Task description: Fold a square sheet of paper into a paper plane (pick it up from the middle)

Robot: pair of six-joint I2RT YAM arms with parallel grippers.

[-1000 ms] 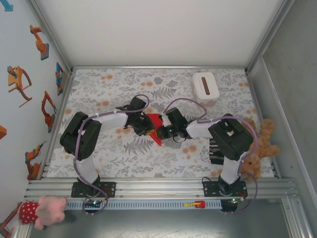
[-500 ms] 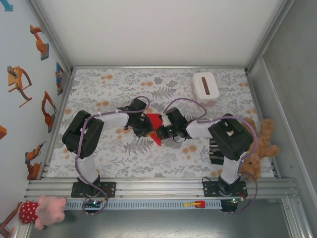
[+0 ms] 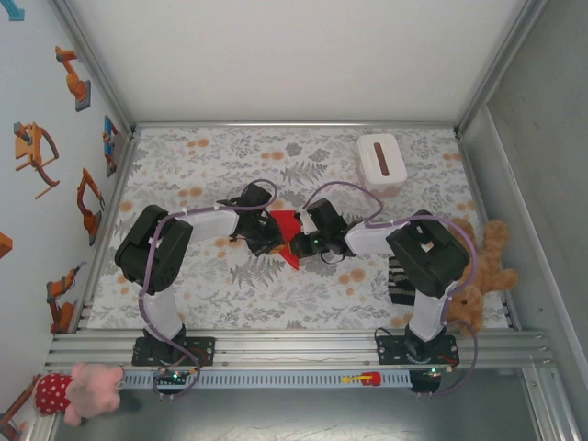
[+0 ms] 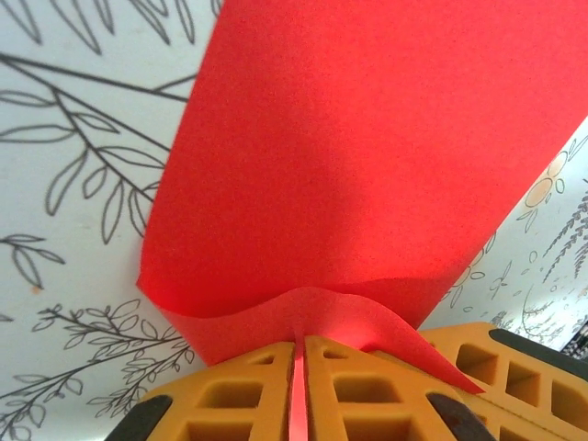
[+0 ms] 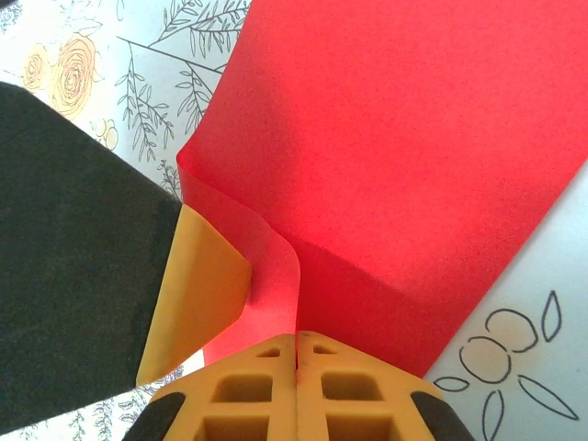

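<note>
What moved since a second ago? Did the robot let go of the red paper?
The left arm swung its elbow a little toward the middle. Nothing was let go: the left pincer and the right pincer stay shut on the red paper. The right arm and the white box kept their places.

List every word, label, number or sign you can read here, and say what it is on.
No text can be read in these pictures.
The sheet of paper: plain red, no print.
The white box: no label to be seen.
The wall stickers: orange drawings, no words.
</note>
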